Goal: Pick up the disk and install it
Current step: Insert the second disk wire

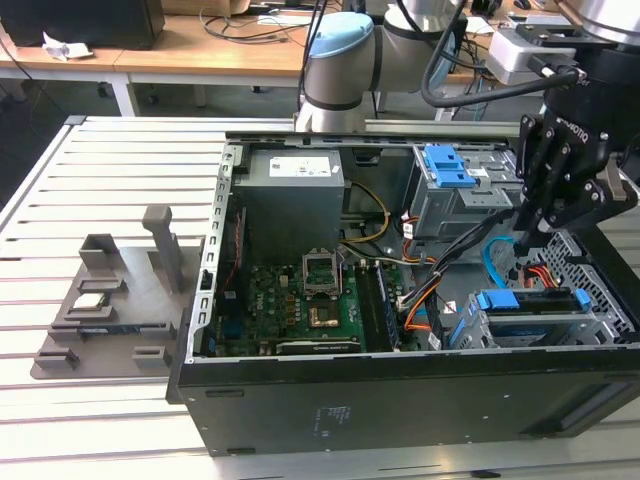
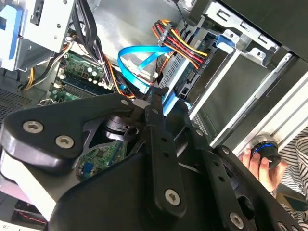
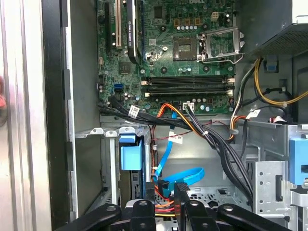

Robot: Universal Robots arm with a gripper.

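Gripper [image 1: 528,238], fingers apart, hangs by the disk [image 1: 530,300] in its bay. Seating it likely wants a straight push, clear of the cables [image 1: 497,262].

Looking like a robotics lab or test bay. An open desktop computer case [image 1: 400,390] is lying on its side on a slatted aluminium worktop [image 1: 110,180], motherboard [image 1: 310,300] and cabling exposed. A grey parts fixture [image 1: 110,310] is sitting beside the case on the exterior view's left. Behind, wooden desks [image 1: 200,60] are carrying loose cables and dark equipment. The robot arm [image 1: 340,60] is reaching over the case. A person's hand [image 2: 262,166] is resting on a round knob [image 2: 267,149] at the edge in the second wrist view.
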